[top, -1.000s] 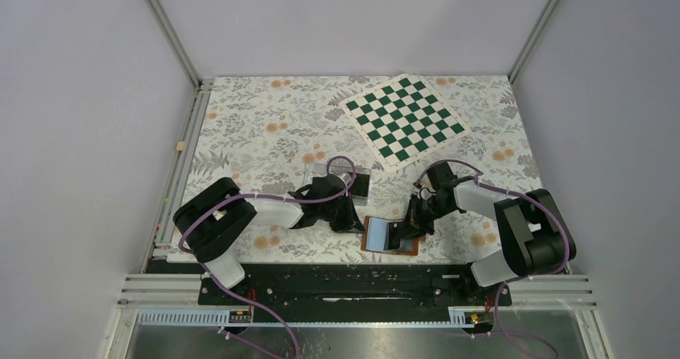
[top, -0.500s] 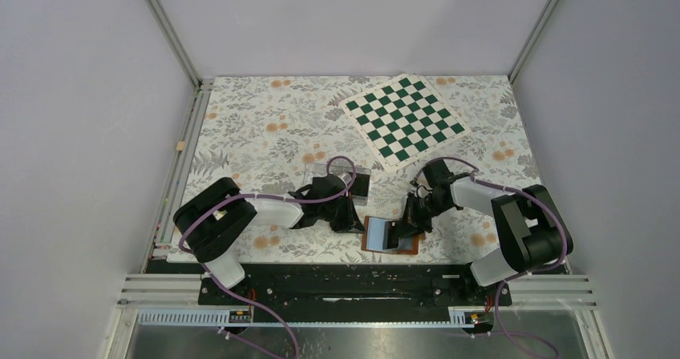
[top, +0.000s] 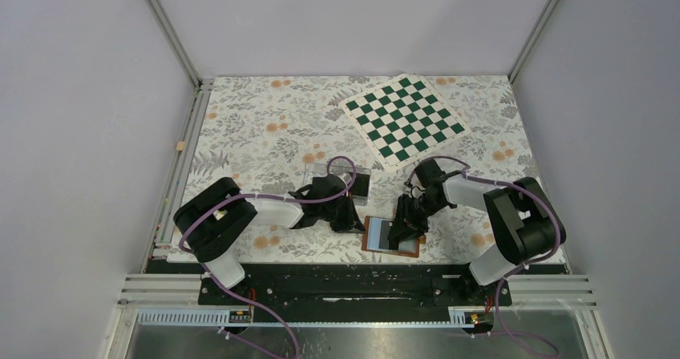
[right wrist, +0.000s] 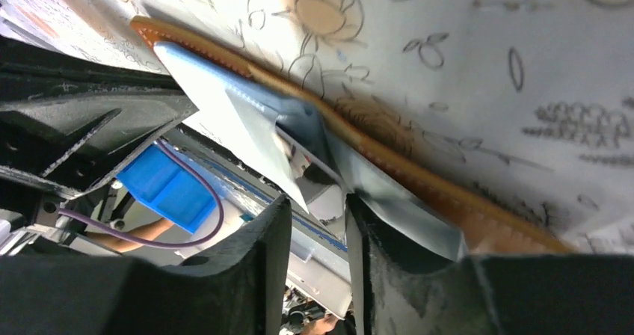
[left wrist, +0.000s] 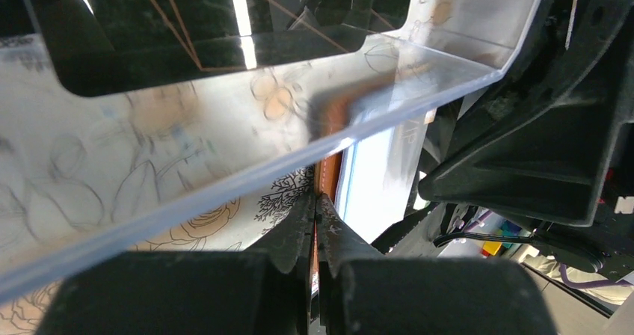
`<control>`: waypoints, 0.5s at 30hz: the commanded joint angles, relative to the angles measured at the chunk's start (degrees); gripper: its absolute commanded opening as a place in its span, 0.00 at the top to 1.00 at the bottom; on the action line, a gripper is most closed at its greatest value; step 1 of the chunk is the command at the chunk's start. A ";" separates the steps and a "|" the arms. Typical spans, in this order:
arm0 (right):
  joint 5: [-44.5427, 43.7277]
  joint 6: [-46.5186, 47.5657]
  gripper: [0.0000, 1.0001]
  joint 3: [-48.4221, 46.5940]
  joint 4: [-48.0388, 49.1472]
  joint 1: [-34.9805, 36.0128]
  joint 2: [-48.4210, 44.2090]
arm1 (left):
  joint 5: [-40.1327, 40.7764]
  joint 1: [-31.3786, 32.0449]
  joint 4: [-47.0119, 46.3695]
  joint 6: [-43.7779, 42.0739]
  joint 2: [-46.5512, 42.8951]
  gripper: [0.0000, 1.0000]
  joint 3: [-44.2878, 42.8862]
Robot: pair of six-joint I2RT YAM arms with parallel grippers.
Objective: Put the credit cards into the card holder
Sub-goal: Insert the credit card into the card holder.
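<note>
The card holder [top: 378, 233] lies open near the table's front edge, tan-brown leather with pale blue-grey sleeves. My left gripper [top: 353, 219] is shut on its left leather edge [left wrist: 329, 172], fingertips meeting on the brown strip [left wrist: 315, 204]. My right gripper [top: 405, 224] hovers over the holder's right half with its jaws apart [right wrist: 318, 223]. Its right finger [right wrist: 389, 275] touches a lifted sleeve [right wrist: 224, 111] above the leather cover [right wrist: 419, 178]. Dark credit cards [top: 361, 185] sit in a clear plastic box [top: 325, 169] behind my left gripper, and show through its wall in the left wrist view [left wrist: 149, 36].
A green and white chessboard mat [top: 405, 120] lies at the back right. The clear box's wall [left wrist: 224, 125] stands right over my left fingers. The floral tablecloth [top: 257, 127] covers the table, with grey walls on three sides.
My right gripper has barely moved, still over the holder's right half. The sleeve page that stood up now lies flatter. My left gripper has stayed put.
</note>
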State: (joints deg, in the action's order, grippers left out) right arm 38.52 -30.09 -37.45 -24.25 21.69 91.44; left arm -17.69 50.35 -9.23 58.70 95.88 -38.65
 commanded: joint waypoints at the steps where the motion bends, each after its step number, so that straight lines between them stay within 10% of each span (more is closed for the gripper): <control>1: -8.31 2.40 0.56 -2.33 -6.03 0.84 -4.60 | 1.65 0.29 3.41 -1.72 2.50 1.00 -0.12; 15: -9.18 3.30 0.51 -7.31 -6.21 5.41 0.74 | 1.11 0.44 3.41 -2.00 3.21 1.00 -0.63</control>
State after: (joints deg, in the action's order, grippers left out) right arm 30.92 -27.68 -41.65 -29.74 24.47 89.78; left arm -18.52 50.35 -9.58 58.67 96.84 -39.33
